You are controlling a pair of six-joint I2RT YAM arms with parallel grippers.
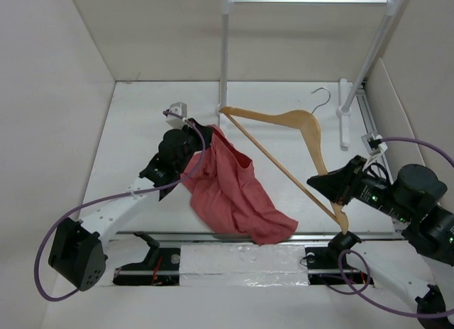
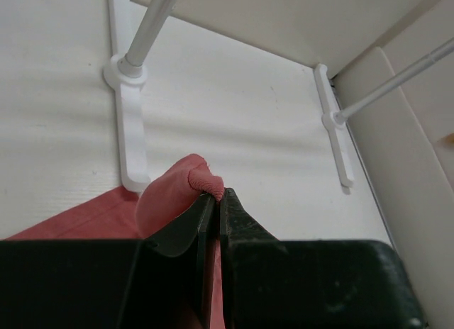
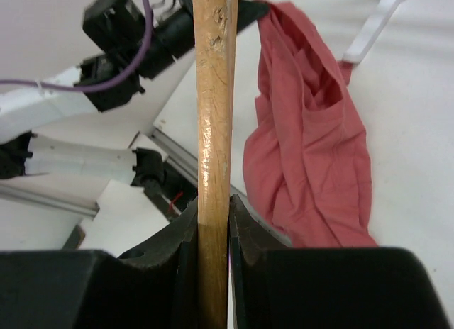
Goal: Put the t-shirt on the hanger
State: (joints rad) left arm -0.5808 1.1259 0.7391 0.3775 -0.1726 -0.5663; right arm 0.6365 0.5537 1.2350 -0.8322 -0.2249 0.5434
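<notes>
The red-pink t-shirt [image 1: 230, 191] hangs crumpled from my left gripper [image 1: 190, 139], which is shut on its upper edge; the pinched fold [image 2: 202, 180] shows at the fingertips in the left wrist view. The shirt's lower part rests on the table near the front rail. The tan wooden hanger [image 1: 305, 134] is held above the table by my right gripper [image 1: 320, 181], shut on its right arm [image 3: 213, 130]. The hanger's left tip is clear of the shirt's top near the left gripper. Its wire hook [image 1: 321, 98] points to the back. The shirt also shows in the right wrist view [image 3: 312, 152].
A white rack [image 1: 225, 52] with a metal bar [image 1: 308, 0] stands at the back; its feet [image 2: 129, 123] lie on the table just beyond the shirt. White walls close in left and right. A metal rail [image 1: 177, 235] runs along the front.
</notes>
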